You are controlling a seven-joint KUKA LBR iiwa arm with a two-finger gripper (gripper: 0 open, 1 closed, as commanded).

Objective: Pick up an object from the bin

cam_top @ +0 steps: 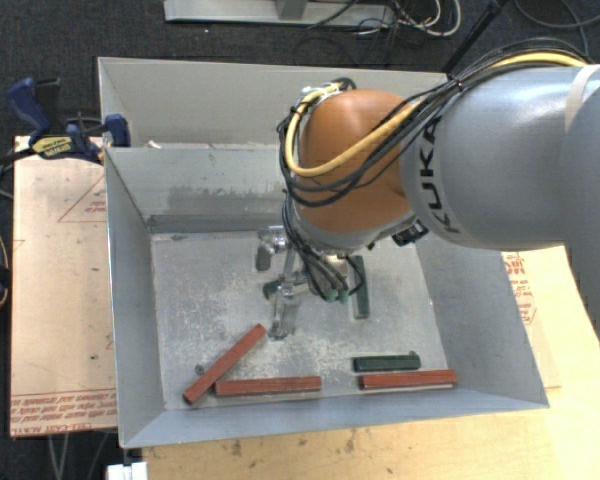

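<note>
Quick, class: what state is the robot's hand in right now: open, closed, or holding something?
Hand: open, holding nothing.

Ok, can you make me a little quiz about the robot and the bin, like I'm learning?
1. How many red sticks lie in the bin?
2. True or false: the gripper hangs right over the green stick.
3. Which of the red sticks lies slanted? A the left one, B the middle one, C the right one.
Key: 1 three. 2 false, it is near the upper end of the slanted one. 3 A.
</note>
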